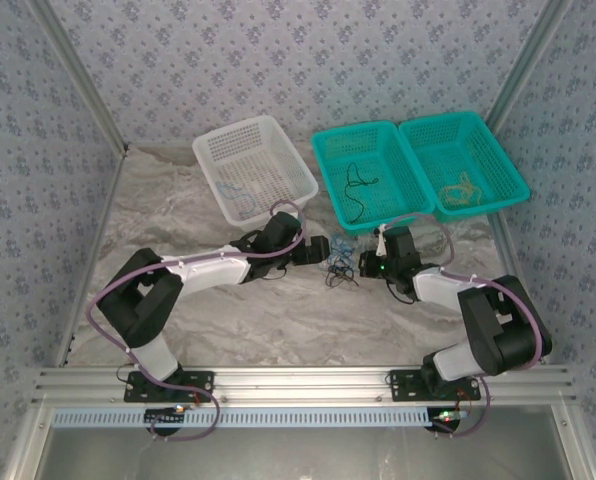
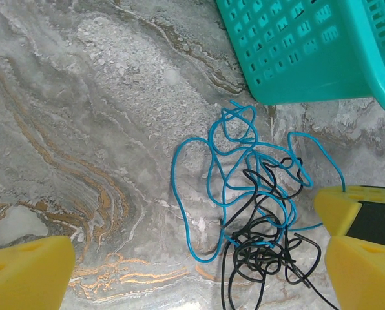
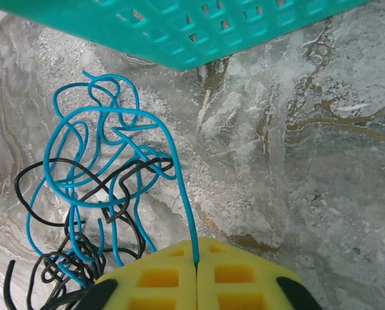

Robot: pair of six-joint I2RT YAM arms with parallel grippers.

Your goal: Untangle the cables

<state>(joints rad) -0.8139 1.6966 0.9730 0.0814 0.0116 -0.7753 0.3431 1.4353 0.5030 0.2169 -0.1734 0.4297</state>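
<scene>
On the marbled grey table (image 1: pixel 228 320), the two arms reach inward from the near edge, and their wrists almost meet at the middle. The left arm (image 1: pixel 178 275) stretches to the right and the right arm (image 1: pixel 478 320) bends back to the left.

Three baskets stand along the far side. A white basket (image 1: pixel 208 172) is on the left. Beside it are two teal ones touching each other, the left teal basket (image 1: pixel 353 130) and the right teal basket (image 1: pixel 443 118). A thin black wire (image 1: pixel 356 190) lies in the left teal basket, and a yellow-tan wire (image 1: pixel 460 188) is coiled in the right one.

The cables (image 1: pixel 340 265) lie in a small knot on the bare table, between the two wrists and just in front of the left teal basket. In the left wrist view, the blue cable (image 2: pixel 208 194) spreads out in wide loops. The black cable (image 2: pixel 263 252) is bunched tightly at the near end and threaded through the blue one.

The left gripper (image 2: pixel 199 258) stands wide open low over the table. The tangle sits between its yellow fingers (image 2: pixel 24 274), nearer the right-hand one, and no wire is caught.

The right gripper (image 3: pixel 197 265) has its pads pressed together. One strand of the blue cable runs straight into the seam between them, pinched there, and the remaining loops lie slack on the table to the left of that view.
</scene>
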